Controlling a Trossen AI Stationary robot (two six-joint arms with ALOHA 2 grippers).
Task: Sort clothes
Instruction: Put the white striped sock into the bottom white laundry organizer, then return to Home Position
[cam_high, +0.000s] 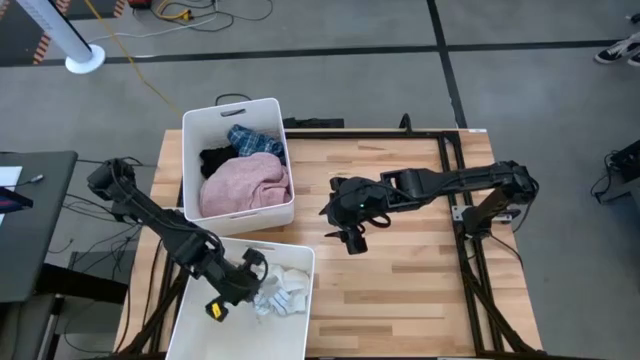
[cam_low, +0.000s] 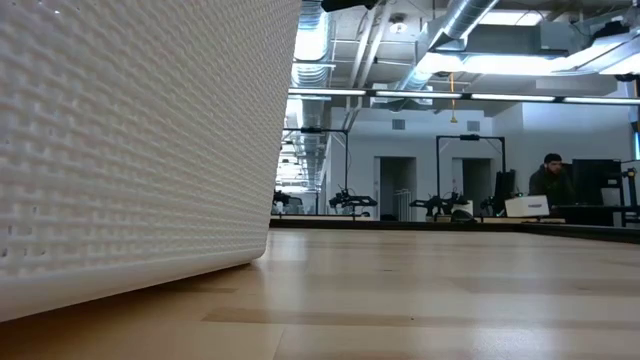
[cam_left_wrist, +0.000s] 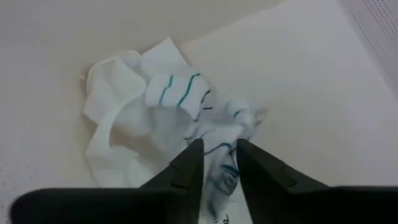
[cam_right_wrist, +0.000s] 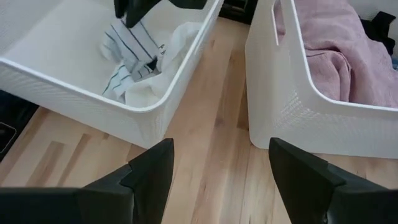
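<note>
Reaching down into the near white bin (cam_high: 200, 310), the left tool (cam_high: 248, 275) is hovering right over the white striped cloth, its dark fingers (cam_left_wrist: 189, 168) standing slightly parted with striped fabric showing in the narrow gap; whether they are pinching the cloth or just letting it go cannot be told. The cloth is lying crumpled in a soft heap against the bin's smooth floor, thin teal stripes crossing the knit. The left wrist view is showing those stripes and folds closely, while the high view is giving only a pale bundle. In the far bin (cam_high: 232, 108), a fuzzy pink shirt (cam_high: 243, 186) is filling the near part, with a blue plaid shirt (cam_high: 254, 141) and a black top (cam_high: 216, 159) bunched behind it. The right tool (cam_high: 352, 237) is waiting over the planked wooden tabletop (cam_high: 420, 270), right of the bins, its jaws spread wide and holding nothing. The low view is revealing a bin wall's (cam_low: 130, 150) fine woven-looking grid texture.
</note>
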